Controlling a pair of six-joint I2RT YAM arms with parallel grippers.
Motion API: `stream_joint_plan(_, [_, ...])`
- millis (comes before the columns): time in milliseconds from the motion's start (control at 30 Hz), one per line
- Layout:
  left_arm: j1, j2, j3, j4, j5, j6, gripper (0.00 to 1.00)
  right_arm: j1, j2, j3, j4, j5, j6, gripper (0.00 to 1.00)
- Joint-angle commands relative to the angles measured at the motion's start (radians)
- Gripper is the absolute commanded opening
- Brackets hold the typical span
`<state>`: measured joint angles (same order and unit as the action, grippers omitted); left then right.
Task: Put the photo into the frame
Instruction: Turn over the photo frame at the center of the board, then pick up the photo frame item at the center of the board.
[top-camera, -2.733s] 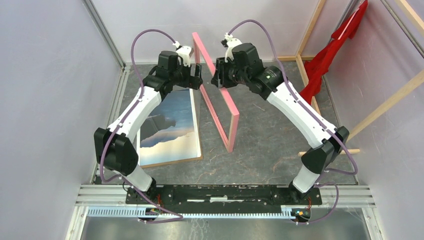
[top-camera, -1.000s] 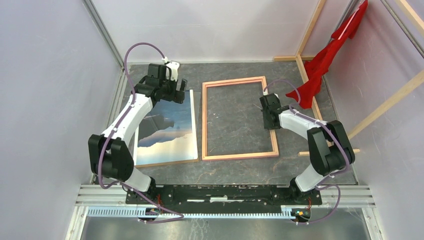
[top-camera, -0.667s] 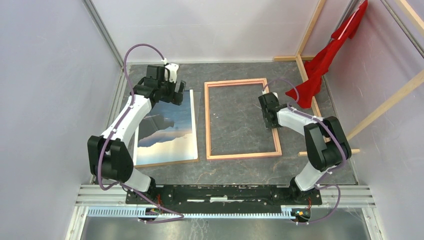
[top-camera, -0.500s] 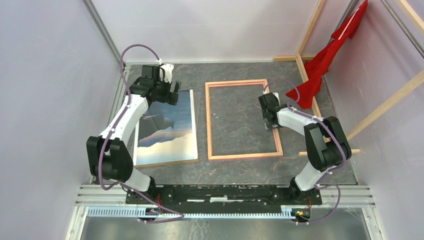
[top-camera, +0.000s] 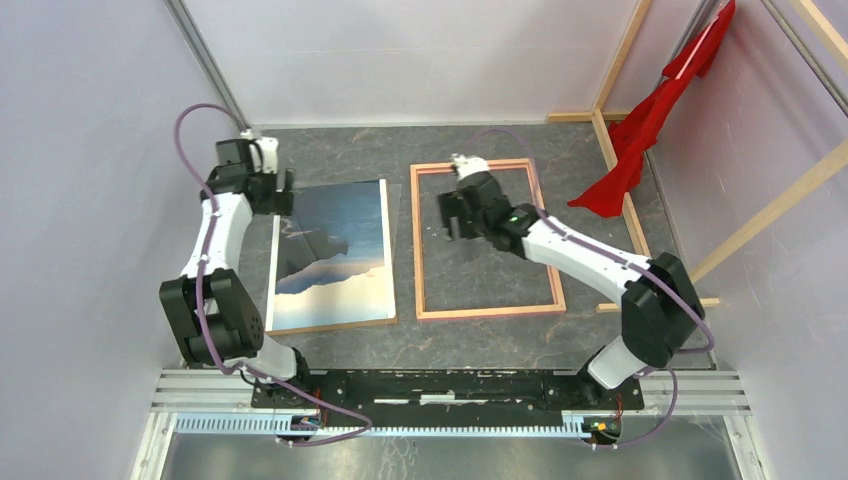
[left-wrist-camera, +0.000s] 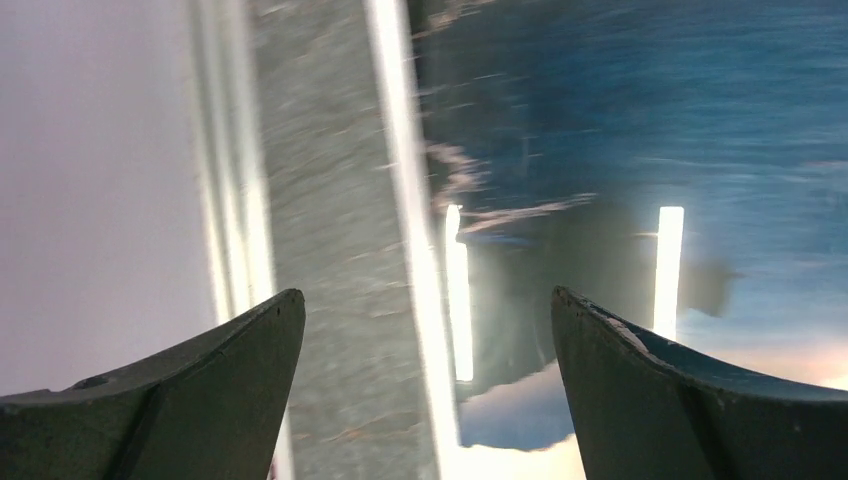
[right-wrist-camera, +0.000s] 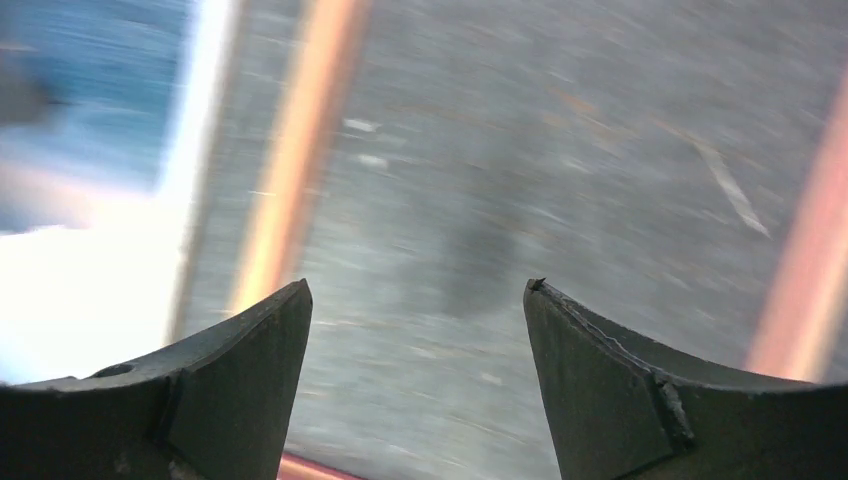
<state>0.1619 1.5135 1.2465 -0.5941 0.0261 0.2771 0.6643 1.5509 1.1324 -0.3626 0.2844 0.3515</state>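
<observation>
The photo (top-camera: 335, 250), a seascape print, lies flat on the grey table at left centre. The frame (top-camera: 418, 250) lies flat to its right, tan-pink face up, with bare table inside it. My left gripper (top-camera: 272, 193) is open and empty over the photo's far left corner. In the left wrist view the gripper (left-wrist-camera: 422, 294) hangs over the photo's (left-wrist-camera: 650, 150) bright edge. My right gripper (top-camera: 452, 215) is open and empty above the frame's inner left part. In the right wrist view the gripper (right-wrist-camera: 417, 285) has the frame's left rail (right-wrist-camera: 310, 130) and the photo (right-wrist-camera: 90, 100) beyond it.
A red cloth (top-camera: 650, 110) hangs at the back right among bare wooden beams (top-camera: 770, 215). An aluminium rail (top-camera: 238, 190) runs along the left wall close to my left gripper. The arm bases' metal bar (top-camera: 440, 385) lies at the near edge.
The frame, held upright between both grippers earlier, now lies flat. My right gripper has left its right rail and moved over its left part. My left gripper has moved left to the photo's corner.
</observation>
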Motion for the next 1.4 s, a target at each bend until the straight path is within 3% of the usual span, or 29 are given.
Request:
stream_joint_plan(0, [0.111, 0.02, -0.013, 0.049, -0.068, 0.104, 0.98, 0.142, 0.092, 0.106, 0.138, -0.1, 0.125, 0.85])
stream_joint_plan(67, [0.149, 0.025, -0.053, 0.068, -0.067, 0.119, 0.96, 0.191, 0.174, 0.19, 0.142, -0.099, 0.133, 0.87])
stream_joint_plan(133, [0.173, 0.027, -0.099, 0.096, -0.072, 0.131, 0.95, 0.223, 0.239, 0.269, 0.166, -0.088, 0.129, 0.98])
stream_joint_plan(300, [0.229, 0.027, -0.169, 0.137, -0.047, 0.158, 0.93, 0.207, 0.366, 0.448, 0.161, -0.123, 0.176, 0.98])
stream_joint_plan(367, [0.248, 0.026, -0.177, 0.141, -0.032, 0.16, 0.93, 0.195, 0.387, 0.439, 0.208, -0.179, 0.195, 0.98])
stream_joint_plan(700, [0.268, 0.037, -0.259, 0.223, -0.01, 0.172, 0.94, 0.204, 0.563, 0.524, 0.17, -0.165, 0.28, 0.98])
stream_joint_plan(833, [0.267, 0.056, -0.294, 0.255, 0.004, 0.166, 0.99, 0.208, 0.602, 0.524, 0.179, -0.172, 0.306, 0.97])
stream_joint_plan(1367, [0.263, 0.097, -0.354, 0.301, 0.007, 0.157, 0.95, 0.211, 0.721, 0.522, 0.167, -0.153, 0.427, 0.92])
